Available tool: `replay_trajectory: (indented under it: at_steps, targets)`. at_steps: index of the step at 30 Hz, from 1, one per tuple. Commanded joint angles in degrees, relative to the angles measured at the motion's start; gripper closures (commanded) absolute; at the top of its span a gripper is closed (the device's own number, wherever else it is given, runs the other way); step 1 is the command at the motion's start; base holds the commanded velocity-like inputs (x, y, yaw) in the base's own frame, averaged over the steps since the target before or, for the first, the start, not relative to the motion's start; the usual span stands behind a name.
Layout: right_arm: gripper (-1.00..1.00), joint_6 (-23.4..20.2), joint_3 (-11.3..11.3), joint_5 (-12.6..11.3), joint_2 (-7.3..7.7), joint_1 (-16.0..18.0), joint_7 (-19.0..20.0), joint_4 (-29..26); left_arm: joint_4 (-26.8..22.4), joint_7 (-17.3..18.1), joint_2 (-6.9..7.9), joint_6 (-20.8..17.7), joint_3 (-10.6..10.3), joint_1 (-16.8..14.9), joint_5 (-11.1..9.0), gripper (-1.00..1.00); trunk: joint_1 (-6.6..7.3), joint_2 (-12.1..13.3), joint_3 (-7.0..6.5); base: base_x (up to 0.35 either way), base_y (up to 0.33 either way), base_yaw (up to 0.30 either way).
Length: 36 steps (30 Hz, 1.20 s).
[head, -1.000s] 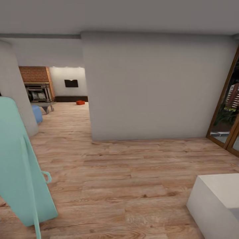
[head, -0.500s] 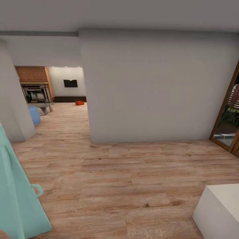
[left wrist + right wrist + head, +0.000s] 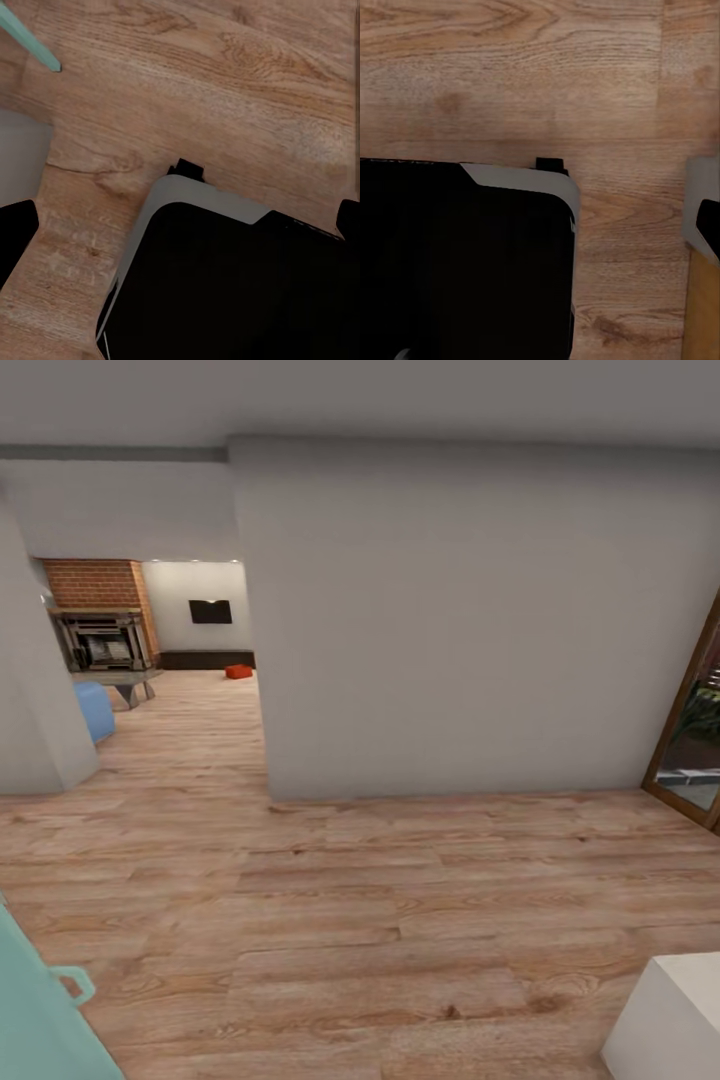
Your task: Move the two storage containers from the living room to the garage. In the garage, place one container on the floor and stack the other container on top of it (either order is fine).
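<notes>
One orange-red storage container (image 3: pixel 238 672) sits small and far off on the wood-plank floor of the living room, seen through the opening left of a grey wall (image 3: pixel 450 620). In the left wrist view, the left gripper (image 3: pixel 180 232) hangs over my black base with its dark fingertips (image 3: pixel 15 240) wide apart and nothing between them. In the right wrist view, one fingertip (image 3: pixel 711 223) of the right gripper sits at the picture's edge; the other is lost against the black base.
A pale teal object (image 3: pixel 40 1020) stands close at the lower left and a white block (image 3: pixel 670 1020) at the lower right. A blue sofa (image 3: pixel 92 710), low grey table (image 3: pixel 125 680) and brick fireplace (image 3: pixel 100 625) lie beyond the opening. A wood-framed glass door (image 3: pixel 690 740) is on the right.
The whole view has shifted as I roll forward: the teal object and white block have slid down towards the picture's bottom corners. The arms hold their pose.
</notes>
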<state>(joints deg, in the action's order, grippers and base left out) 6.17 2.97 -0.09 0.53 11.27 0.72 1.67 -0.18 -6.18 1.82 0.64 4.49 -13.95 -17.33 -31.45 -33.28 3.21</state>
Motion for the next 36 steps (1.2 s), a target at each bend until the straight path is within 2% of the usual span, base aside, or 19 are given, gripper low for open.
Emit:
replay_trajectory:
  at_steps: [1, 36]
  targets:
    - [-1.00, 0.3, 0.3, 0.0, 0.01, 0.1, 0.1, 0.2, 0.0, -0.1, 0.00, 0.1, 0.4, 0.0, 0.0, -1.00, -0.05, -0.1, 0.11, 0.322, 0.000, 0.000]
    - [-1.00, 0.3, 0.3, 0.0, 0.01, 0.1, 0.1, 0.2, 0.0, -0.1, -0.24, 0.1, 0.4, 0.0, 0.4, -1.00, -0.05, -0.1, 0.11, 0.322, 0.000, 0.000]
